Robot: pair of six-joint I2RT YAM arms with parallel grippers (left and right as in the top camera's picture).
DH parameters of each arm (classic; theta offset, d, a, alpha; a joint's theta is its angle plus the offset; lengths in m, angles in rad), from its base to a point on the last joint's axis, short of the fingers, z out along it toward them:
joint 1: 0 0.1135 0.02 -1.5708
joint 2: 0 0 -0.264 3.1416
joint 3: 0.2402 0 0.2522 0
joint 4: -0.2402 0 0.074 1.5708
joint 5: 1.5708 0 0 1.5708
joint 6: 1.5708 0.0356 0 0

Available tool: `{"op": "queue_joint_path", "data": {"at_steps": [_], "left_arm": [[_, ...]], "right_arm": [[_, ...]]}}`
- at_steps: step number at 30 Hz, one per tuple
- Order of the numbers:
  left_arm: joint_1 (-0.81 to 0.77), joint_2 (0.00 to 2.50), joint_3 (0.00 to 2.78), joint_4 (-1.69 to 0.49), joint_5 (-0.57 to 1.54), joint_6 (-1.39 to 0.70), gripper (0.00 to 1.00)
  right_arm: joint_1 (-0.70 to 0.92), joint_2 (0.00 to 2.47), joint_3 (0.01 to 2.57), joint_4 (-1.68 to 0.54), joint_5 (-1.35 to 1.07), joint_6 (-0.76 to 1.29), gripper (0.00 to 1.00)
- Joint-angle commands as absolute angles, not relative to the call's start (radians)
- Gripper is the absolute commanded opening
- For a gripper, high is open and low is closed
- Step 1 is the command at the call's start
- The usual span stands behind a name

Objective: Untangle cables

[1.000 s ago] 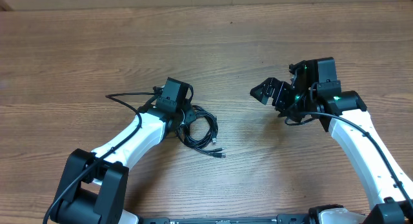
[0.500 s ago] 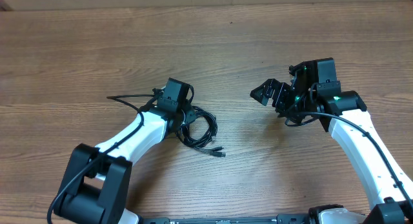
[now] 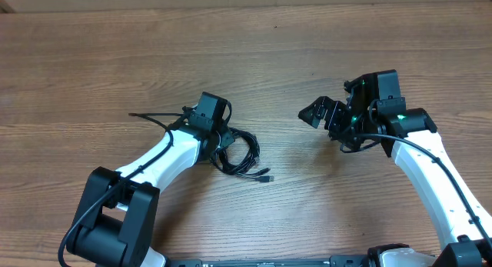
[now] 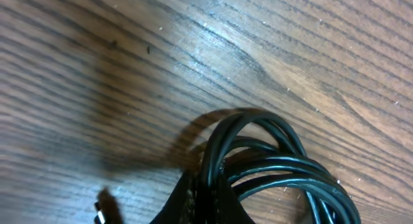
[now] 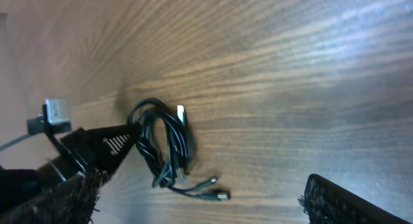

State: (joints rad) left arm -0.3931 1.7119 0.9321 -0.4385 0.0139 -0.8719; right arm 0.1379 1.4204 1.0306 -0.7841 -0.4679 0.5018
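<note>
The cables [image 3: 240,153] are a coiled bundle of thin black cords on the wooden table, left of centre. A plug end [image 3: 264,177] trails out at the lower right. My left gripper [image 3: 219,138] is down at the bundle's left side, shut on several strands. In the left wrist view the glossy loops [image 4: 277,162] rise out of the pinched fingers [image 4: 208,199]. My right gripper [image 3: 317,111] is open and empty, held above the table well right of the bundle. The right wrist view shows the bundle [image 5: 164,143], two plug ends [image 5: 216,188] and the spread fingers [image 5: 200,210].
A black wire [image 3: 150,115] loops out to the left of the left wrist over the table. The wooden table [image 3: 323,44] runs to a far edge at the top of the overhead view. The left arm [image 3: 165,159] lies diagonally from the lower left.
The left gripper has shifted slightly with the bundle, and the trailing plug end has moved a little right and up. The right arm has barely moved.
</note>
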Motion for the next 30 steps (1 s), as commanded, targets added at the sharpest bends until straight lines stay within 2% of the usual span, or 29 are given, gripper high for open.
{"op": "queue_joint_path", "data": {"at_steps": [1,3,6,7,14,18,26,30], "left_arm": [[-0.398,1.645,1.0,-0.486,0.019,-0.833,0.04],[-0.398,1.601,1.024,-0.5,0.023,-0.834,0.04],[-0.398,1.533,1.038,-0.48,0.077,-0.833,0.04],[-0.398,1.514,1.038,-0.472,0.097,-0.833,0.04],[-0.398,1.416,1.038,-0.431,0.22,-0.794,0.04],[-0.398,1.395,1.038,-0.411,0.245,-0.733,0.04],[-0.398,1.386,1.038,-0.402,0.265,-0.845,0.04],[-0.398,1.37,1.038,-0.35,0.344,-0.88,0.04]], "right_arm": [[0.136,1.424,1.048,-0.799,-0.502,0.501,1.0],[0.141,1.424,1.048,-0.808,-0.563,0.501,1.0],[0.159,1.424,1.048,-0.813,-0.629,0.502,0.85],[0.167,1.424,1.048,-0.814,-0.649,0.509,0.84],[0.293,1.424,1.048,-0.775,-0.697,0.636,0.92],[0.379,1.424,1.048,-0.706,-0.642,0.665,0.91],[0.493,1.431,1.048,-0.73,-0.335,1.039,0.91],[0.522,1.476,1.048,-0.767,-0.189,1.227,0.91]]}}
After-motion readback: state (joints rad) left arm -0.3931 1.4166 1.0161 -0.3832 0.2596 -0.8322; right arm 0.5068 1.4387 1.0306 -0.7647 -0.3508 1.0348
